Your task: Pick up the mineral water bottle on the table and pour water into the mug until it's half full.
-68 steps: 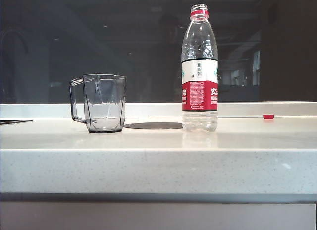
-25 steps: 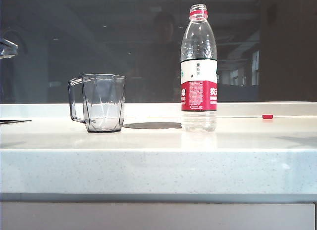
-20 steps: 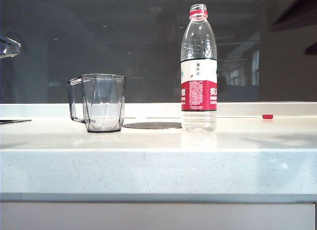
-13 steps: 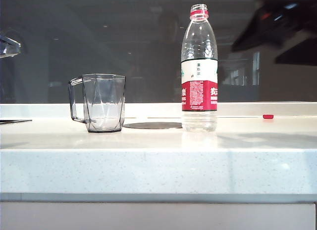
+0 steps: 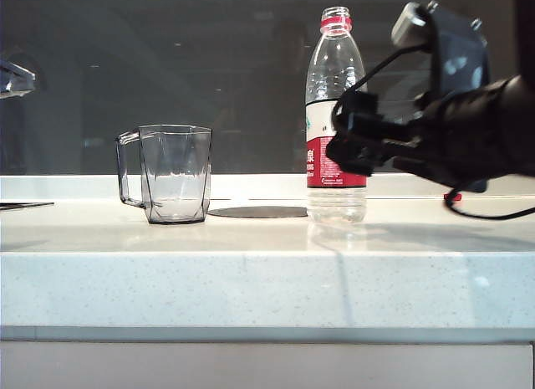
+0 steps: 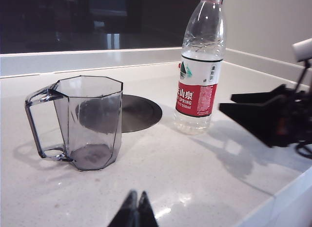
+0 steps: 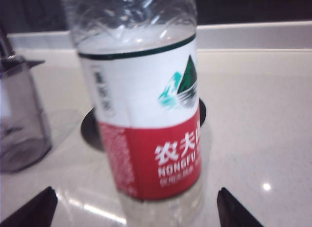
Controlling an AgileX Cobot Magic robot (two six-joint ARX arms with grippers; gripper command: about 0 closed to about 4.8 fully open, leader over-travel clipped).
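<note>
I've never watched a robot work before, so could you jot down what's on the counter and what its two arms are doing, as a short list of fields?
bottle: mineral water bottle, upright on the table, cap off
mug: mug, upright, looks empty, apart from the bottle
disc: dark round disc between them
right gripper: right gripper, fingers open, level with the label, bottle not yet gripped
left gripper: left gripper, fingers shut, near the mug, holding nothing

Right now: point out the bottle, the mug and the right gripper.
mineral water bottle (image 5: 336, 159), exterior view, red label band.
mug (image 6: 87, 120), left wrist view, front facet of body.
right gripper (image 7: 136, 207), right wrist view, midway between open fingertips.
</note>
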